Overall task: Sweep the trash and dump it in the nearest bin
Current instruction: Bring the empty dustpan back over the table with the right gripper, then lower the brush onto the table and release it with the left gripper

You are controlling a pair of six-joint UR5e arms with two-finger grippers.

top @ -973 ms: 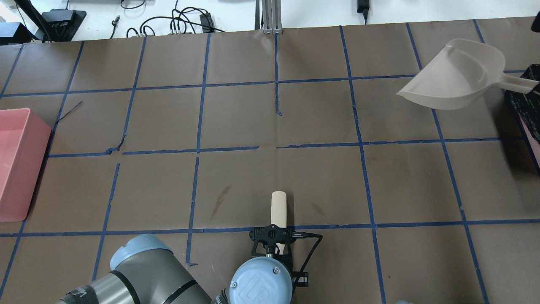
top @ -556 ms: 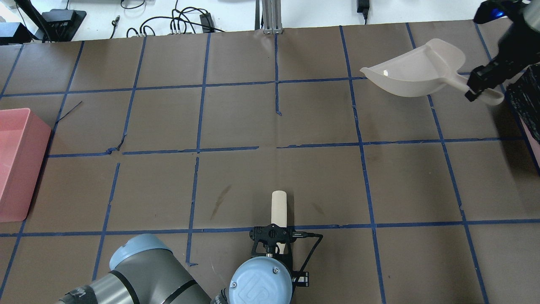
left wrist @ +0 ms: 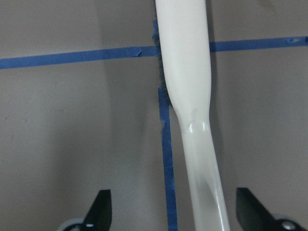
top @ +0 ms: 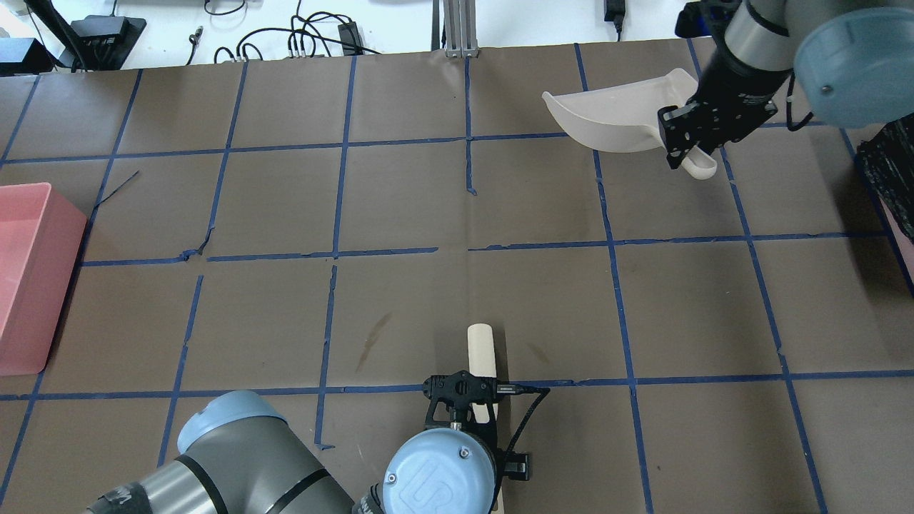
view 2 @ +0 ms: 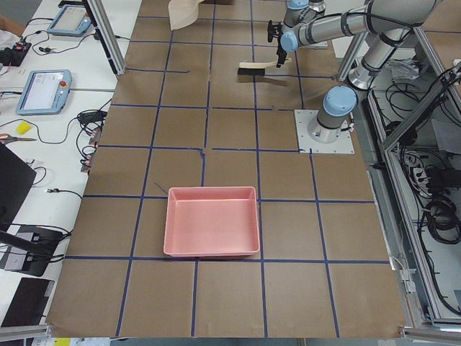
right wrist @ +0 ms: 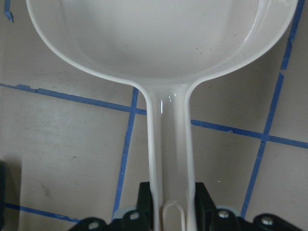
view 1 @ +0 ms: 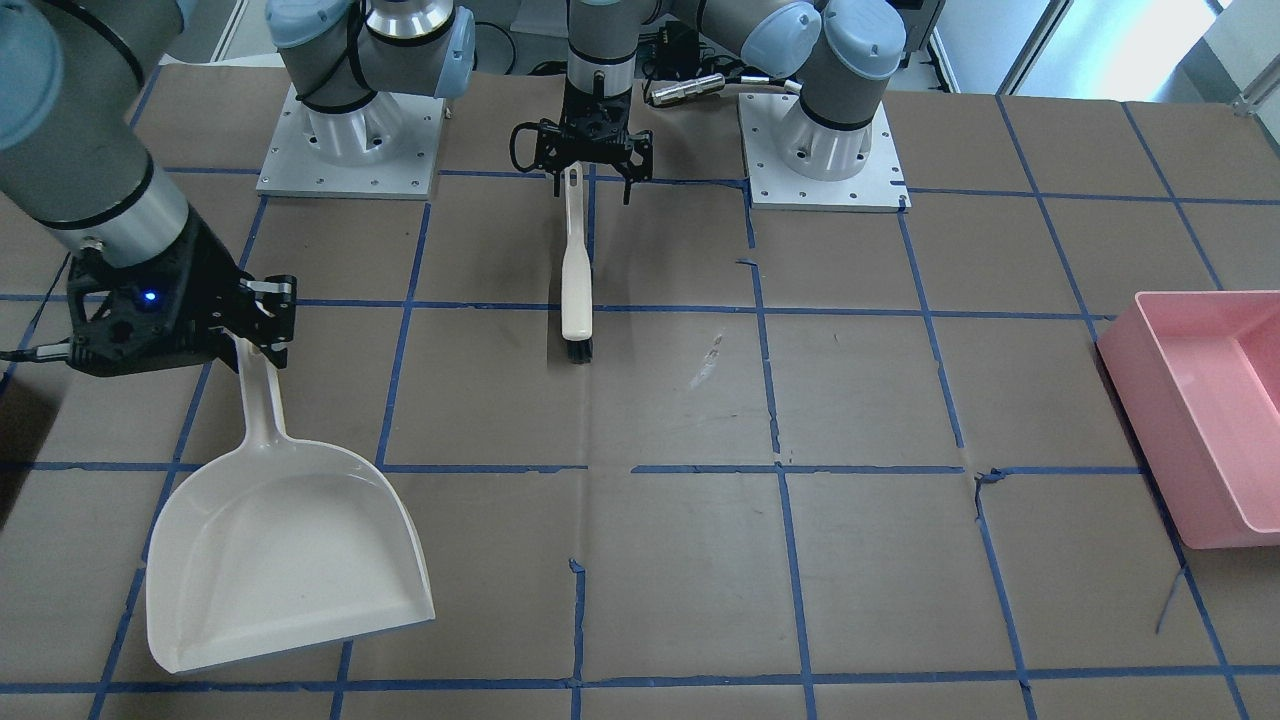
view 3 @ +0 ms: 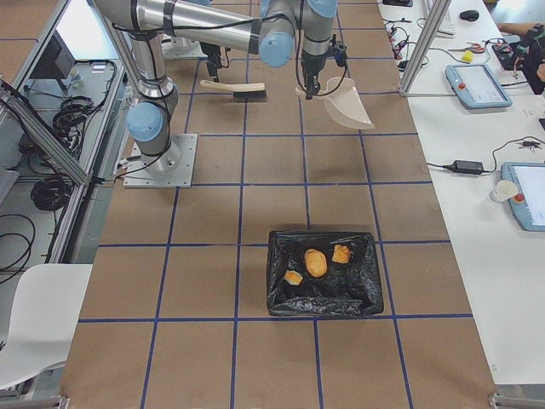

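Note:
The trash, a round tan roll (view 3: 315, 262) and two small yellow-orange chunks (view 3: 341, 253), lies inside the black-lined bin (view 3: 285, 298). My right gripper (view 1: 255, 335) is shut on the handle of the empty white dustpan (view 1: 280, 560), held high over the table's far right part (top: 607, 118); the right wrist view shows the fingers (right wrist: 144, 202) clamping the handle. My left gripper (view 1: 590, 190) is open, its fingers (left wrist: 102, 207) wide apart on either side of the white brush (view 1: 575, 290), which lies on the table (top: 480, 350).
A pink bin (view 1: 1200, 400) stands at the table's left end (top: 28, 271). The black-lined bin shows at the right edge of the overhead view (top: 889, 178). The brown table has blue tape lines (top: 335, 200). The robot's bases (view 1: 820, 150) stand at the near side.
My right arm has come in from the right edge and carried the dustpan leftward, turning it. The brush and left gripper have barely shifted.

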